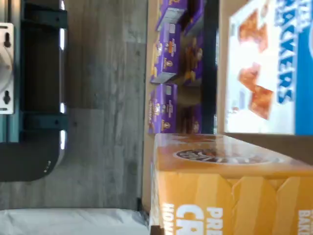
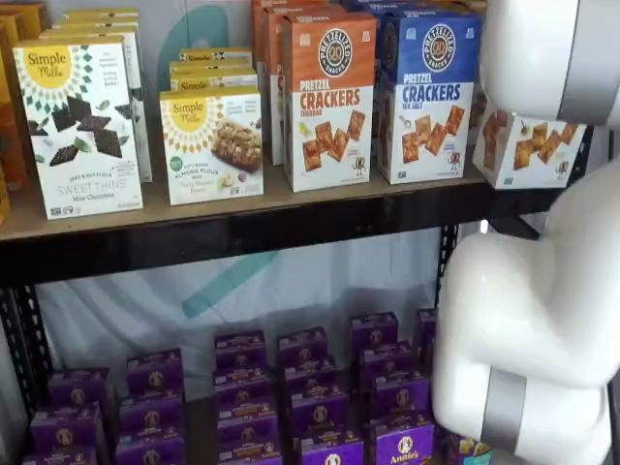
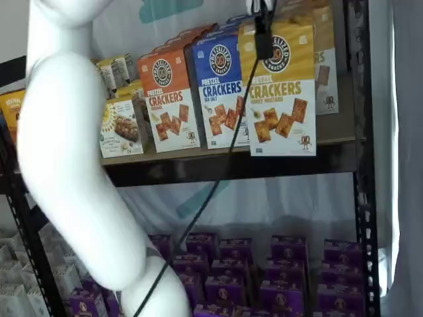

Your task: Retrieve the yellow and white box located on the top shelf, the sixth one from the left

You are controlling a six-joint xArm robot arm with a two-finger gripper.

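Observation:
The yellow and white box (image 3: 281, 86) stands upright in front of the top shelf (image 3: 231, 165), and its bottom edge is about level with the board's front edge. My gripper (image 3: 264, 41) comes down from above and is shut on the box's top; one black finger shows on its front face. In a shelf view only the box's white lower part (image 2: 528, 147) shows, tilted, at the shelf's right end (image 2: 242, 228), with my white arm hiding the rest. The wrist view shows the box's yellow upper part (image 1: 230, 186) close up.
An orange-topped crackers box (image 3: 170, 99) and a blue-topped one (image 3: 221, 89) stand just left of the held box. Simple Mills boxes (image 2: 82, 126) fill the shelf's left. Small purple boxes (image 2: 310, 397) lie on the lower level. A black upright (image 3: 360, 198) is at the right.

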